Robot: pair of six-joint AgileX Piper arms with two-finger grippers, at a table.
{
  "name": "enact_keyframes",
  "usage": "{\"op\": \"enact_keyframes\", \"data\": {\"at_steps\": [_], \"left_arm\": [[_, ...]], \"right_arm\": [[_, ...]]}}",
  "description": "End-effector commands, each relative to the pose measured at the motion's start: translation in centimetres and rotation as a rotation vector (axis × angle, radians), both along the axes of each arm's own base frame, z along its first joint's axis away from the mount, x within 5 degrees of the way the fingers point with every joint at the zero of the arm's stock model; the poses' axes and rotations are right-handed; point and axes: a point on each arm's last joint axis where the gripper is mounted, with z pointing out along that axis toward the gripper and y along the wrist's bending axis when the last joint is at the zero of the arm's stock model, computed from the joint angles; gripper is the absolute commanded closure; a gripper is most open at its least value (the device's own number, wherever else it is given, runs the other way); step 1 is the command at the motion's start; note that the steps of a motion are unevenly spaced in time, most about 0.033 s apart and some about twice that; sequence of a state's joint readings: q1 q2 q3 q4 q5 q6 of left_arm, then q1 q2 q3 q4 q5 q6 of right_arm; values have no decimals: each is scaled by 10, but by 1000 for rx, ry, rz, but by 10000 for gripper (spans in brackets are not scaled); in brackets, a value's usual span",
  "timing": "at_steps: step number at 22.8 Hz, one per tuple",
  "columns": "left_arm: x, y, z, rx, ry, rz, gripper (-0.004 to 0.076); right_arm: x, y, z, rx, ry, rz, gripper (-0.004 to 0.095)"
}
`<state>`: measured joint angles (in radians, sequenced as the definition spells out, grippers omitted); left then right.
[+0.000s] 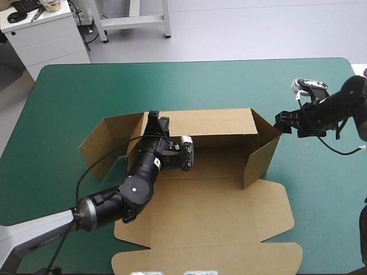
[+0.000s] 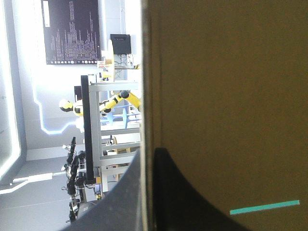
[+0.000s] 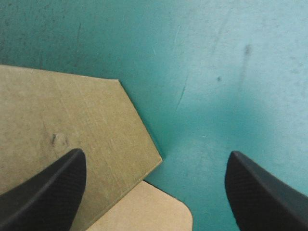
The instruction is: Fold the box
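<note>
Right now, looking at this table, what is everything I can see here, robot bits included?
box: one, brown, mid-table; back wall raised, side flaps angled up, lid flat toward the near edge.
table cover: one, teal-green, under everything.
left gripper: one, black fingers, shut on the box's back wall near its left end.
right gripper: one, black fingers, open, at the box's right flap, holding nothing.
</note>
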<state>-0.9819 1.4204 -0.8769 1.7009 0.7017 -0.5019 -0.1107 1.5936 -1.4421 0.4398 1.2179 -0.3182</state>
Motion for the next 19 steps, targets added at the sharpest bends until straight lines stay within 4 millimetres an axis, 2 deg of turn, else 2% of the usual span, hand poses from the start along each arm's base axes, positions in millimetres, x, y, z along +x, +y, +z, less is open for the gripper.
{"op": "enact_keyframes", "data": {"at_steps": [1,7,12,16,19], "left_arm": [[-1,1,23,2,-120,-17,734],[-1,1,23,1,-120,-14,734],[-1,1,23,1,-120,-14,734],[-1,1,23,1,-120,-14,734],[-1,1,23,1,-119,-16,734]], "right_arm": [[-19,6,15,59,-121,13,180],[-38,10,-2,53,-166,69,180],[-57,18,-15,57,-231,244,180],[-59,30,-24,153,-378,378,180],[-62,34,-28,198,-398,413,180]]}}
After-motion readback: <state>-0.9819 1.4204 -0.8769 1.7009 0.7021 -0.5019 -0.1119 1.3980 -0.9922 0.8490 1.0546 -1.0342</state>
